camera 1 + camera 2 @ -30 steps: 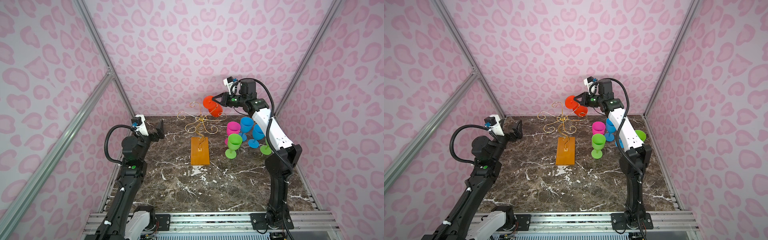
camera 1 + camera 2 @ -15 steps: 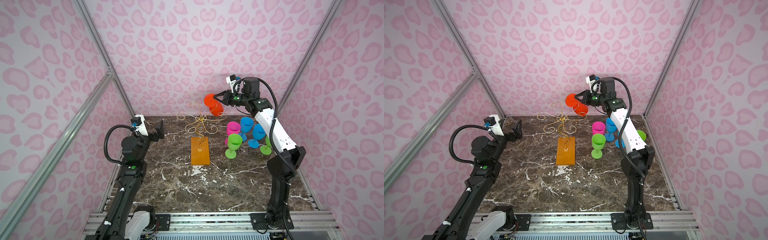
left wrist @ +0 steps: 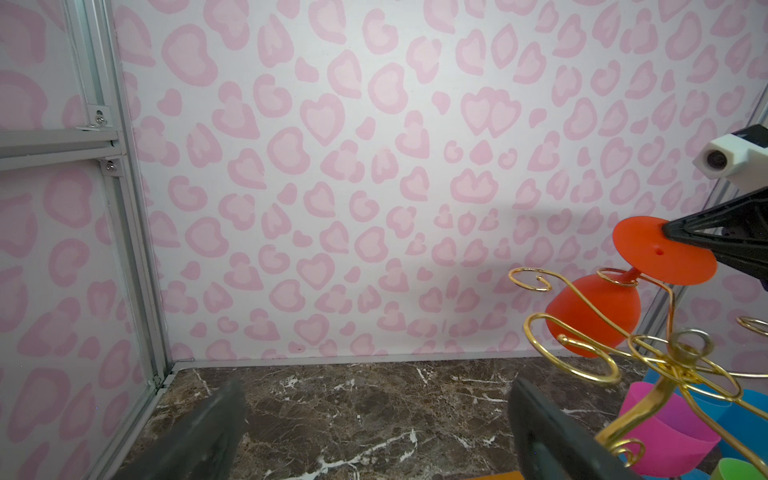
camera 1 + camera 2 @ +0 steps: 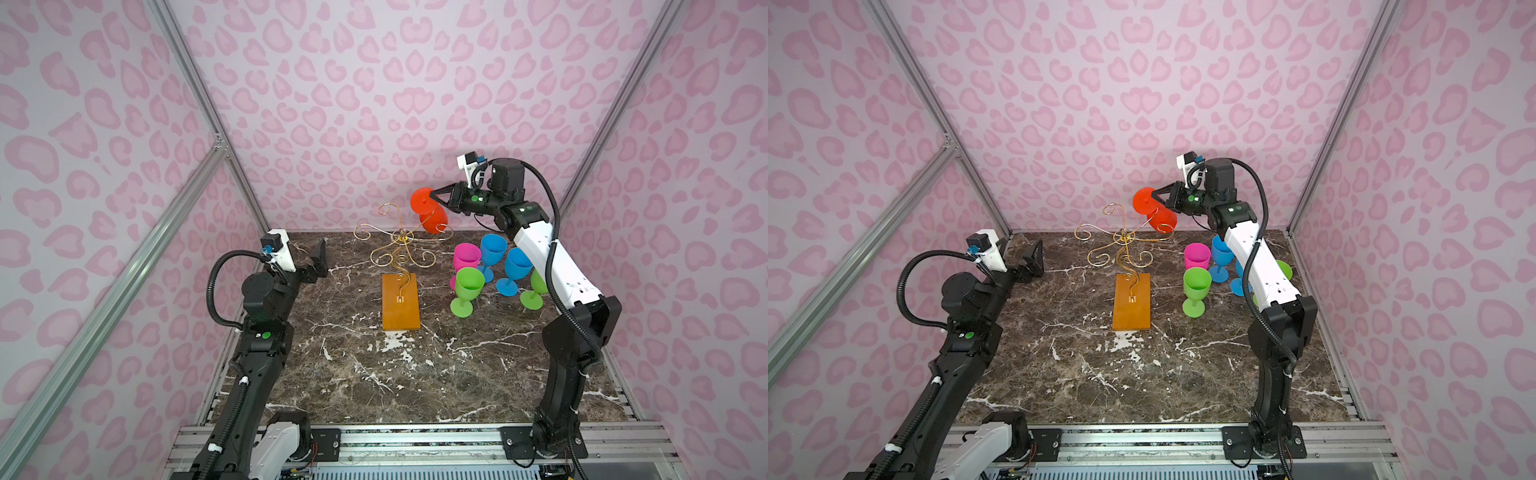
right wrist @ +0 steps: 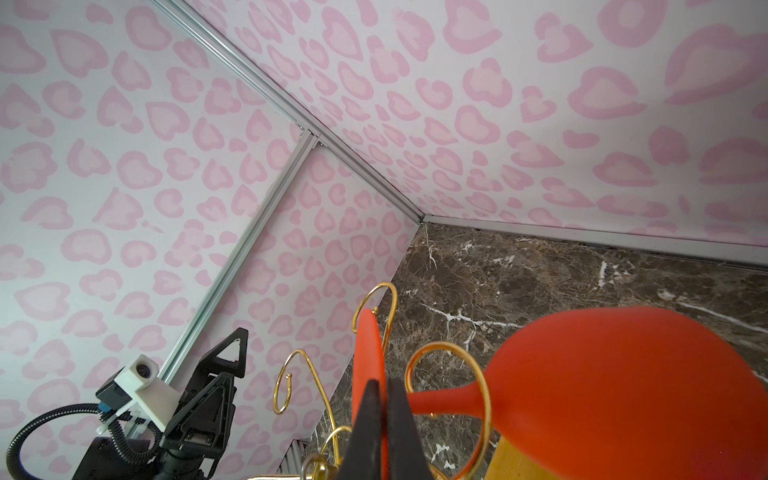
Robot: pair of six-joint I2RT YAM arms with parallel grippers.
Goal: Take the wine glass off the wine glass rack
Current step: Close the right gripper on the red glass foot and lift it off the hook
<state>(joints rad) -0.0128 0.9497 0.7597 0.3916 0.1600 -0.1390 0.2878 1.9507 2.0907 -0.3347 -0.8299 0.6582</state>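
At the far right scroll of the single six-armed wine glass rack (image 4: 401, 301), one orange wine glass (image 4: 432, 216) hangs tilted with its stem inside the curl and its foot pinched by the closed right fingers (image 4: 442, 192). Left fingers (image 4: 320, 255) are spread wide and empty. Tabletop (image 4: 374, 374) beside the rack: two blue glasses (image 4: 492, 249), two green glasses (image 4: 469, 284), one pink glass (image 4: 466, 257).

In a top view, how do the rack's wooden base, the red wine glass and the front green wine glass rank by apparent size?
1. Largest: wooden base.
2. Unsure: red wine glass and front green wine glass look alike; the red one is tilted and held higher.
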